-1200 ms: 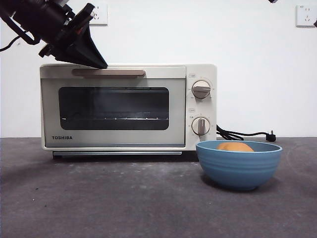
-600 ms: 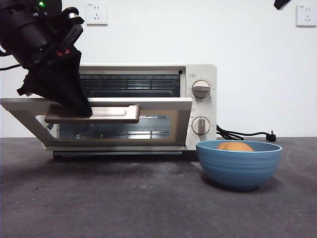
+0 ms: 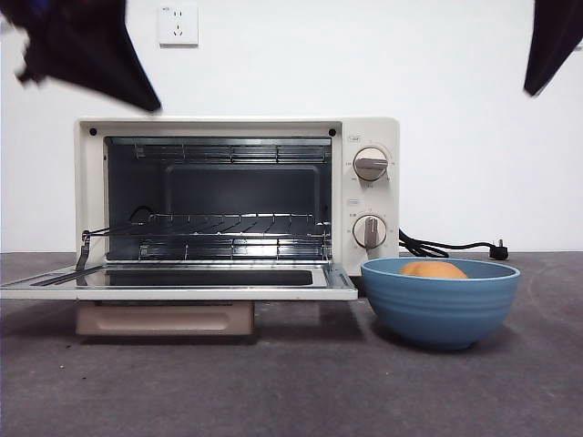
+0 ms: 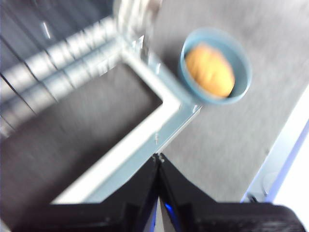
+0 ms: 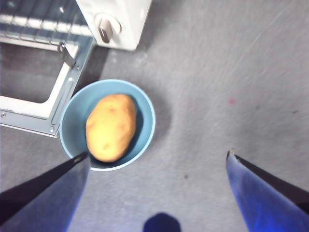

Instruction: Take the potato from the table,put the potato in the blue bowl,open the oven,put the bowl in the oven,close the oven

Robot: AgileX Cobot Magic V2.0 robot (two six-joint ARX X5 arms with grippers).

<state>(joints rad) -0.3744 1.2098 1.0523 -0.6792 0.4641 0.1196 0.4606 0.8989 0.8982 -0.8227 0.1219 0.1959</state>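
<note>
The oven (image 3: 364,196) stands with its door (image 3: 182,293) folded flat down and the beige handle (image 3: 164,319) hanging under it. To its right, the blue bowl (image 3: 440,309) rests on the table (image 3: 273,391) with the potato (image 3: 433,269) inside. My left gripper (image 3: 137,96) hangs shut and empty above the oven's left end; in the left wrist view its tips (image 4: 158,159) meet over the door's edge. My right gripper (image 5: 158,155) is open wide high above the table, with the bowl (image 5: 145,116) and potato (image 5: 110,126) beside one jaw.
Wire racks (image 3: 228,223) fill the dark oven cavity. Two grey knobs (image 3: 369,164) sit on the oven's right panel. A black cord and plug (image 3: 455,246) lie behind the bowl. White wall sockets (image 3: 178,25) are mounted on the wall behind.
The oven door dropped from half open to flat. My left gripper moved away from the handle at about the same height. The right gripper came lower into the top right corner.
</note>
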